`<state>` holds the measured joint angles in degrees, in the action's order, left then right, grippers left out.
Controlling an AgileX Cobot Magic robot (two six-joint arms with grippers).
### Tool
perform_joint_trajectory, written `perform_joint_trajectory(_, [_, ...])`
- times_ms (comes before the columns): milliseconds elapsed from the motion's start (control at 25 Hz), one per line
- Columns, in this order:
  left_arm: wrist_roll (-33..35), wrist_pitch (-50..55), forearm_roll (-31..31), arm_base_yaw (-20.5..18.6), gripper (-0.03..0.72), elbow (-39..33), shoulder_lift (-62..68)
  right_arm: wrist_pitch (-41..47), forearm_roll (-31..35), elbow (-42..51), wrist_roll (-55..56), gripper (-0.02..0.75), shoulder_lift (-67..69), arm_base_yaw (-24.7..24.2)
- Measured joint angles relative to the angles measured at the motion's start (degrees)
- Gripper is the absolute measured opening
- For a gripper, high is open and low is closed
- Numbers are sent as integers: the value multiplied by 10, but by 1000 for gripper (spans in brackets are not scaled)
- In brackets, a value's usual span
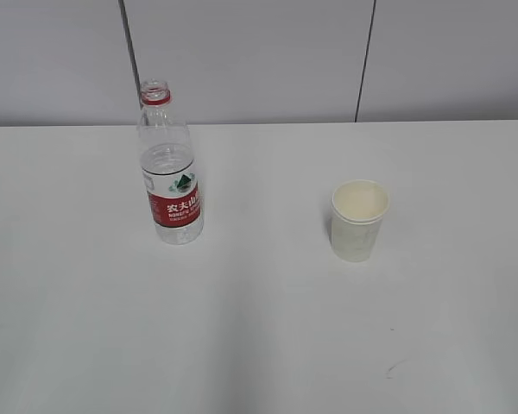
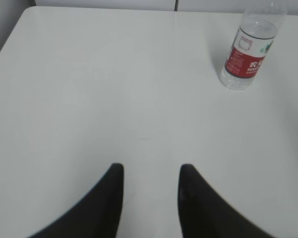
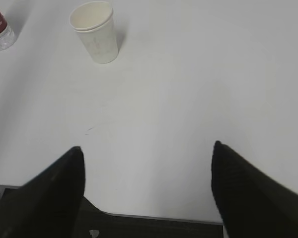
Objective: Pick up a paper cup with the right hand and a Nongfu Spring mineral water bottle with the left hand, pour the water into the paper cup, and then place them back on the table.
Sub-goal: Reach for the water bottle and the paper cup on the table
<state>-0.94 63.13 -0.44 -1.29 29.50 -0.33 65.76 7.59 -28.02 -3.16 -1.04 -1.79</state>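
Bottle (image 1: 170,177) count 1, uncapped, part-filled with water (image 1: 167,162), standing left on table (image 1: 259,336); 1 empty paper cup (image 1: 359,220) right; left gripper (image 2: 150,171) partly open, right gripper (image 3: 146,151) wide, both holding nothing

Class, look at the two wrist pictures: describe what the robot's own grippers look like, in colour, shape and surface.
Only the fingers show. The left gripper has two plain black fingers that taper to rounded tips. The right gripper has two black fingers as well, broader and with a finely ribbed surface. No cables, stickers or markings appear in these pictures, and the front camera shows no part of either arm.
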Motion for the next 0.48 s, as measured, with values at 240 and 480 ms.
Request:
perform_joint_trajectory(240, [0, 0, 0, 0, 240, 0, 0, 0, 0, 0, 0, 587, 0, 0])
perform_joint_trajectory(480, [0, 0, 0, 0, 240, 0, 0, 0, 0, 0, 0, 587, 0, 0])
